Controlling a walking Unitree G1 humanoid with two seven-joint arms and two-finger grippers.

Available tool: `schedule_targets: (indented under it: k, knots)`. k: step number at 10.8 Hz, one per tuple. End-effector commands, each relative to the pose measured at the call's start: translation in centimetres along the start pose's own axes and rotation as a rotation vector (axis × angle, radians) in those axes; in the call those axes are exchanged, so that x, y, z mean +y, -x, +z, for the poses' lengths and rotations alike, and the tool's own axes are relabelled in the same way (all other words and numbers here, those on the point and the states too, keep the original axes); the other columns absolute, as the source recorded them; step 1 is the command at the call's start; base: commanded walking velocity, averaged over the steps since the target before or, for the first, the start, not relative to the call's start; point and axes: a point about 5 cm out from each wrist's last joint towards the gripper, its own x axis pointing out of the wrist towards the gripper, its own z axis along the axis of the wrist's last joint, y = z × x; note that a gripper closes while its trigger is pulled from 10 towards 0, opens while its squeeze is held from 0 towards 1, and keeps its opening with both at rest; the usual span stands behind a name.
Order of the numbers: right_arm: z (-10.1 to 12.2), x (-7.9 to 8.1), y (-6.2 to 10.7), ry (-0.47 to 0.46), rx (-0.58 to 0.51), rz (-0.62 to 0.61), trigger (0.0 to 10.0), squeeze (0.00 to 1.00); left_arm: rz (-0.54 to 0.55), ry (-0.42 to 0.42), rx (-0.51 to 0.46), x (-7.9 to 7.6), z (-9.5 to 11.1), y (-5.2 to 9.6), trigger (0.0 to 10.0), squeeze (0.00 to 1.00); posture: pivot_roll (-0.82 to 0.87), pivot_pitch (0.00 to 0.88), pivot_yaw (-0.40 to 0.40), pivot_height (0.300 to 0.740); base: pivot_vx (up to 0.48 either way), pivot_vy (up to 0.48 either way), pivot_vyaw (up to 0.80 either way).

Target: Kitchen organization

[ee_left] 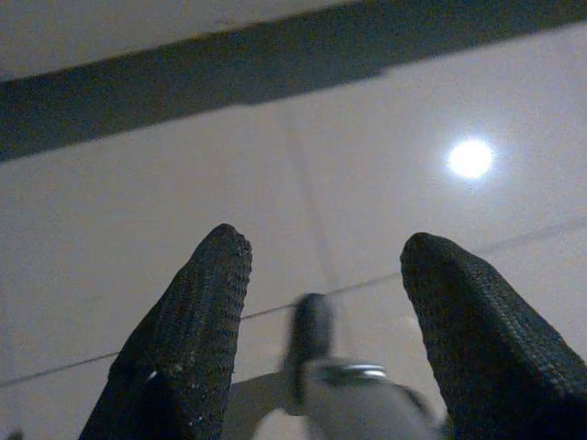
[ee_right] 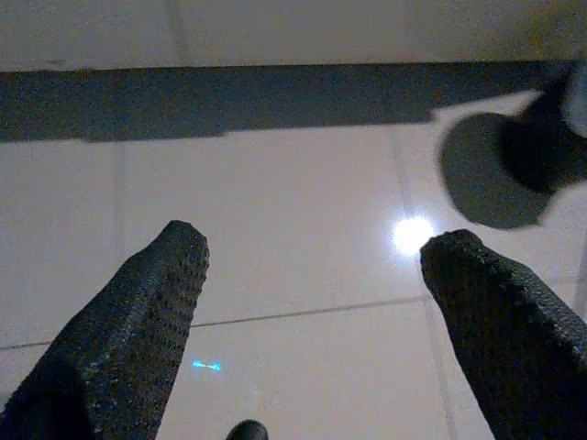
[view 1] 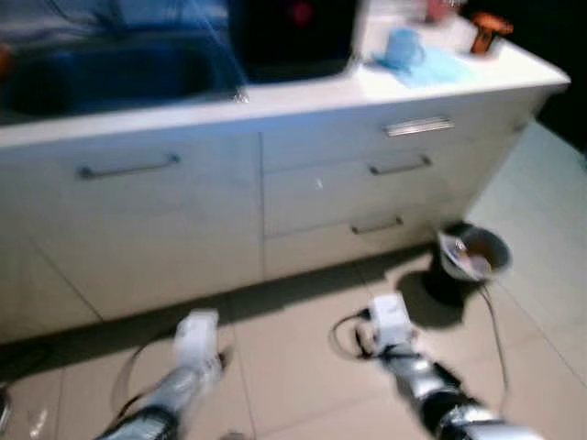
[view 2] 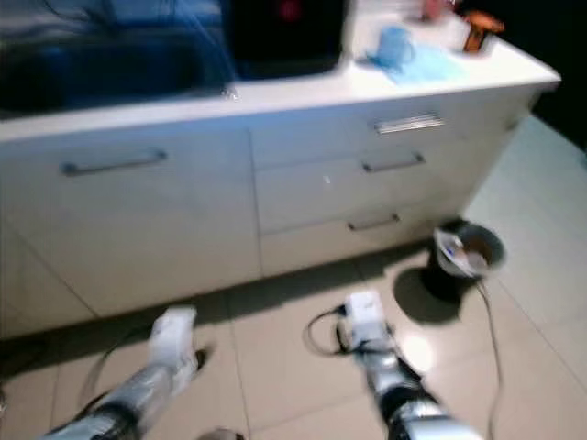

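The two black textured fingers (ee_left: 188,339) of your left gripper (ee_left: 316,321) stand wide apart with nothing between them, pale floor tile (ee_left: 367,211) and a blurred grey and black object beyond. The right gripper (ee_right: 312,339) is the same: its fingers (ee_right: 138,321) are spread and hold nothing. Both silver arms hang low in front of the white cabinet with metal bar handles (view 1: 128,168).

The task names no single thing, so I judge the likely ones are on the white countertop (view 1: 477,69): a light blue cup (view 1: 402,48) on a light blue cloth (view 1: 436,69), and a small orange object (view 1: 486,32) near the far corner. They are blurred; I cannot tell where the cup's handle points, and its long axis seems upright.

On the floor to your right stands a small dark round bin with rubbish inside (view 1: 470,255), and a thin cable (view 1: 495,321) runs beside it. If you step or swing the right arm that way, you may catch the cable or tip the bin. The head views are blurred, so judging reach now is risky.
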Motion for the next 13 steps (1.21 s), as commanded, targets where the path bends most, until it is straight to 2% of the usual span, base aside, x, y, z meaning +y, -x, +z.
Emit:
schedule_targets:
  k: [1, 2, 3, 4, 6, 7, 8, 9, 10, 11, 12, 13]
  knots:
    - [-1.2, -1.0, 0.2, 0.01, 0.041, -0.023, 10.0, 0.0, -0.04, -0.057, 0.012, -0.9, -0.5, 0.0, 10.0, 0.0, 0.01, 0.046, -0.006, 0.74, 0.0, 0.0, 0.78]
    - [-1.8, -1.4, 0.4, 0.008, 0.054, -0.032, 10.0, 0.0, -0.038, -0.105, 0.03, -0.8, -1.1, 0.1, 10.0, 0.0, 0.01, 0.048, -0.003, 0.74, 0.0, 0.0, 0.49]
    - [-1.6, -1.6, 0.4, -0.019, 0.041, -0.04, 10.0, 0.0, -0.047, -0.116, 0.033, -0.8, -1.1, 0.1, 10.0, 0.0, 0.01, 0.048, -0.002, 0.74, 0.0, 0.0, 0.0]
    - [-1.4, -1.6, 0.3, -0.05, 0.039, -0.042, 10.0, 0.0, -0.079, -0.122, 0.028, -1.2, -0.9, 0.0, 10.0, 0.0, 0.01, 0.049, -0.005, 0.74, 0.0, 0.0, 0.0]
    - [-0.3, -1.2, 0.1, -0.038, 0.013, -0.033, 10.0, 0.0, -0.12, -0.187, 0.001, -2.1, -0.2, -0.1, 10.0, 0.0, 0.01, 0.048, -0.005, 0.74, 0.0, 0.0, 0.0]
    - [0.7, -1.2, -0.1, -0.108, -0.028, -0.041, 10.0, 0.0, -0.121, -0.171, -0.005, -2.2, 0.1, -0.1, 10.0, 0.0, 0.01, 0.047, -0.004, 0.74, 0.0, 0.0, 0.0]
    - [1.4, -1.2, -0.1, -0.113, -0.054, -0.05, 10.0, 0.0, -0.122, -0.152, -0.012, -2.2, 0.3, -0.1, 10.0, 0.0, 0.01, 0.047, -0.004, 0.74, 0.0, 0.0, 0.0]
    - [2.2, -1.4, -0.2, -0.028, -0.083, -0.084, 10.0, 0.0, -0.116, -0.133, -0.051, -2.1, 1.2, -0.2, 10.0, 0.0, 0.01, 0.047, 0.0, 0.74, 0.0, 0.0, 0.0]
    - [3.5, -1.2, -0.4, -0.063, -0.11, -0.056, 10.0, 0.0, -0.106, -0.082, -0.143, -2.1, 3.2, -0.2, 10.0, 0.0, 0.01, 0.047, -0.001, 0.74, 0.0, 0.0, 0.0]
    - [5.6, -0.9, -0.4, -0.147, -0.195, -0.012, 10.0, 0.0, -0.081, -0.033, -0.28, -2.1, 6.2, 0.0, 10.0, 0.0, 0.01, 0.051, -0.004, 0.74, 0.0, 0.0, 0.0]
    - [8.7, -0.1, -0.1, -0.158, -0.352, 0.053, 10.0, 0.0, -0.065, -0.039, -0.505, -2.1, 10.4, 0.9, 10.0, 0.0, 0.0, 0.054, -0.005, 0.74, 0.0, 0.0, 0.0]
    - [10.6, 0.4, 0.4, -0.159, -0.456, 0.088, 10.0, 0.0, -0.053, -0.048, -0.66, -2.2, 12.8, 2.1, 10.0, 0.0, 0.0, 0.055, -0.006, 0.74, 0.0, 0.0, 0.0]
